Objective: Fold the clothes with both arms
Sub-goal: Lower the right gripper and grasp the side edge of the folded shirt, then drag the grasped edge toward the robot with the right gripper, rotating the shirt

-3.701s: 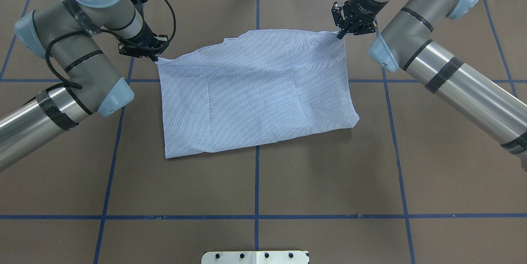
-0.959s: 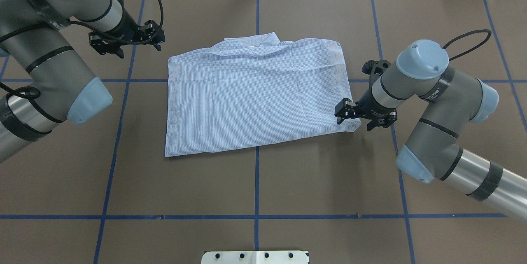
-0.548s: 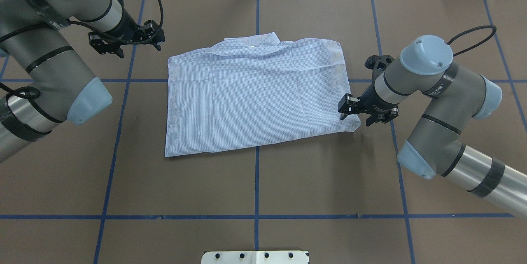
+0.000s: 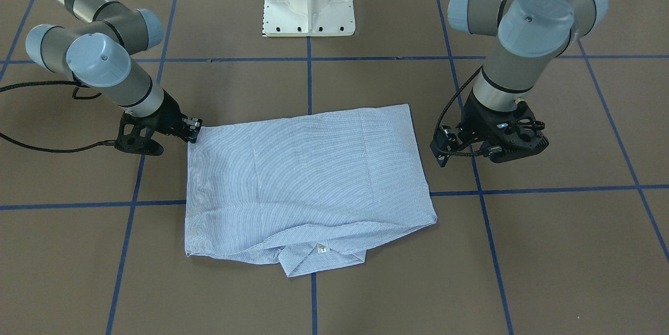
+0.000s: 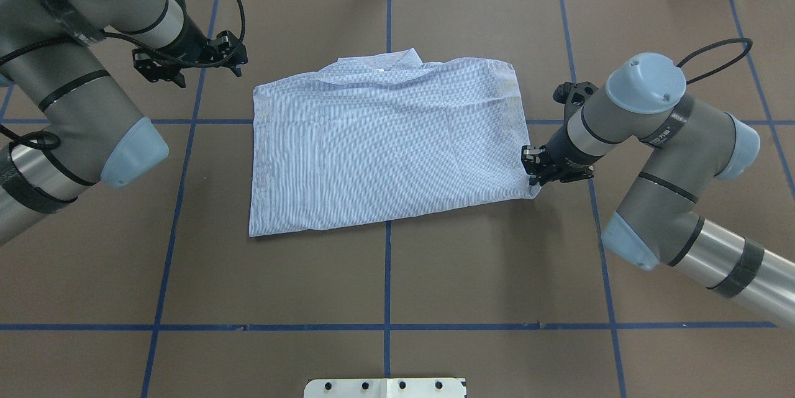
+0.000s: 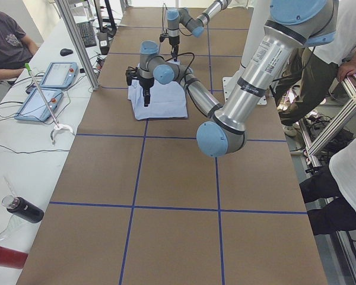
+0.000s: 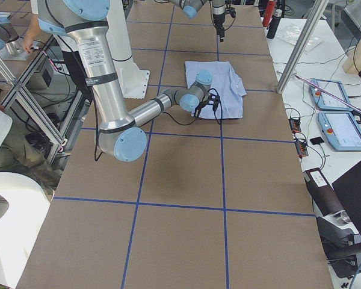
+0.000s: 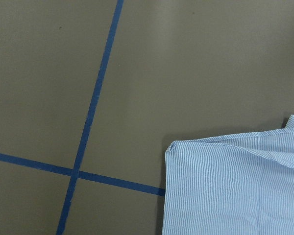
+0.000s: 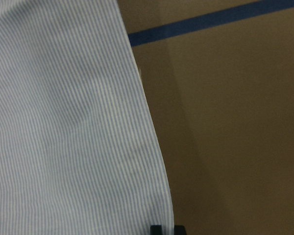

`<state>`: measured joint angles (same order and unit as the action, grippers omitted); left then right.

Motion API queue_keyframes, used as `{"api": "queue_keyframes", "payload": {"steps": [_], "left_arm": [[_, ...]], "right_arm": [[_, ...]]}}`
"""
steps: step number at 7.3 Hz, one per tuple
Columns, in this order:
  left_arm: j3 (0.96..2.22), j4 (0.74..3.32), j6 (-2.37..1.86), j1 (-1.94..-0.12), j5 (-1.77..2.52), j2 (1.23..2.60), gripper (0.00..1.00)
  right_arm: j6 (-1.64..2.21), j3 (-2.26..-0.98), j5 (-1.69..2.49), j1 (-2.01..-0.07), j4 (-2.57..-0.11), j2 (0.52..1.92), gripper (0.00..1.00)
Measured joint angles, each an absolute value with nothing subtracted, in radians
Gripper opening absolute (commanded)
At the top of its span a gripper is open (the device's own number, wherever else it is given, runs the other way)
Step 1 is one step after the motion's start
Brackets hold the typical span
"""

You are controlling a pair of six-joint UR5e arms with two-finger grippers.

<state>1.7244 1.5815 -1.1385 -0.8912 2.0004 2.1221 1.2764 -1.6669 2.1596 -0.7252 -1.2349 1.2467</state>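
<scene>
The blue-and-white striped shirt (image 5: 385, 149) lies folded flat in the middle of the brown table, collar (image 4: 319, 256) on the far edge from the robot. My right gripper (image 5: 535, 179) sits low at the shirt's near right corner (image 4: 201, 134). In the right wrist view its fingertips (image 9: 157, 229) stand close together at the cloth edge (image 9: 152, 161), closing on the shirt. My left gripper (image 5: 211, 75) hovers open, off the shirt's far left corner (image 8: 225, 186), holding nothing. It also shows in the front view (image 4: 488, 154).
The white pedestal base (image 4: 308, 6) stands at the robot's side of the table. Blue tape lines (image 5: 387, 274) grid the brown surface. People and teach pendants (image 6: 44, 89) are at the side bench, with bottles (image 6: 24, 209) near it.
Both grippers let go of the far edge, and the shirt now lies folded. My right arm swung down to the near right corner and is closing there. The left arm drew back and holds still.
</scene>
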Motion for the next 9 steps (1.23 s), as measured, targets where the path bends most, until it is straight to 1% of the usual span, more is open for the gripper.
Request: {"api": "queue_keyframes", "payload": {"steps": [2,3,6,7,9], "left_arm": [[1.725,1.581,-1.138,-0.891,2.000,2.123,1.00],[1.727,1.581,-1.138,-0.891,2.000,2.123,1.00],[1.741,1.579,-1.142,-0.891,1.999,2.123,1.00],[1.746,1.579,-1.145,-0.891,1.999,2.122,1.00],[1.757,1.578,-1.171,-0.882,2.000,2.120,1.00]], "right_arm": [[1.271,-1.682,2.171,-0.727,-1.235,1.251,0.00],[1.264,-1.719,2.190,-0.728,-1.233,1.283,0.00],[1.259,-1.980,2.307,-0.717,-1.233,1.512,0.00],[1.265,-2.046,2.354,-0.691,-1.234,1.578,0.00],[1.363,-2.120,2.459,-0.579,-1.235,1.642,0.00]]}}
